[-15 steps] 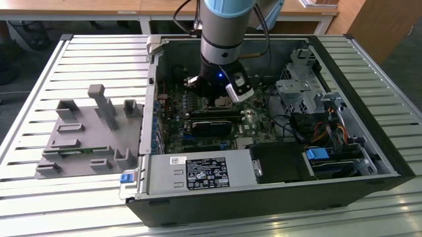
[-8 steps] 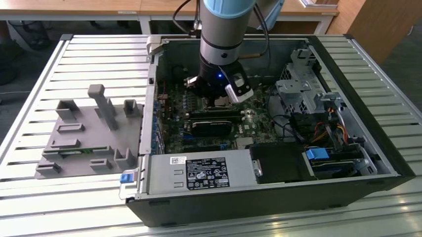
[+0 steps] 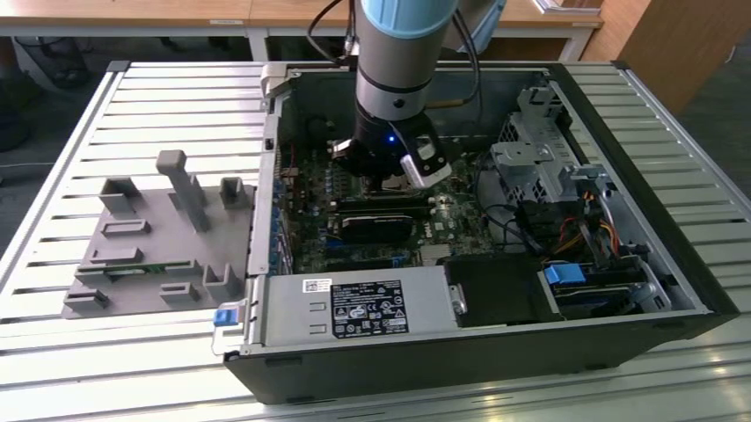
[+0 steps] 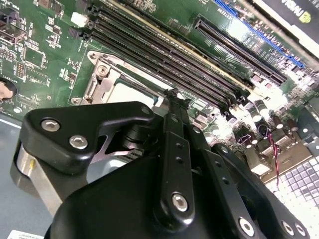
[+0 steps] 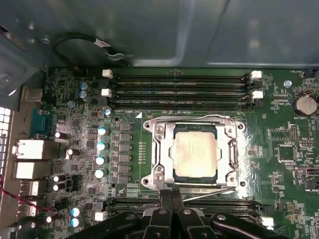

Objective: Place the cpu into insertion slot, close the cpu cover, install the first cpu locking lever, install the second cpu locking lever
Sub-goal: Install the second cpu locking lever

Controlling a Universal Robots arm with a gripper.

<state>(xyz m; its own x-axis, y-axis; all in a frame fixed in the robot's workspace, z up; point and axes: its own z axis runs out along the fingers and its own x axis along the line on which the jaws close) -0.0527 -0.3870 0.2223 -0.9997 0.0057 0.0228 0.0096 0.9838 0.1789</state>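
Note:
In the first wrist view the cpu (image 5: 194, 150) lies flat, silvery face up, inside the insertion slot (image 5: 149, 182). The cpu cover (image 5: 159, 149) lies closed over it, framing the chip through its window. One thin wire locking lever (image 5: 189, 117) runs along the socket edge by the memory slots. Another lever (image 5: 212, 191) runs along the opposite edge, just beside my gripper (image 5: 172, 200). The fingertips are pressed together at that edge with nothing seen between them. In the second wrist view the gripper (image 4: 174, 94) is shut just over the socket's cover (image 4: 107, 82).
The green motherboard (image 3: 452, 224) sits in an open black computer case (image 3: 657, 264) on a slatted table. Long black memory slots (image 5: 179, 92) flank the socket. A graphics card (image 3: 375, 224), a power supply (image 3: 352, 308) and a drive cage (image 3: 534, 171) surround the arm. A grey parts fixture (image 3: 153, 237) lies on the exterior view's left.

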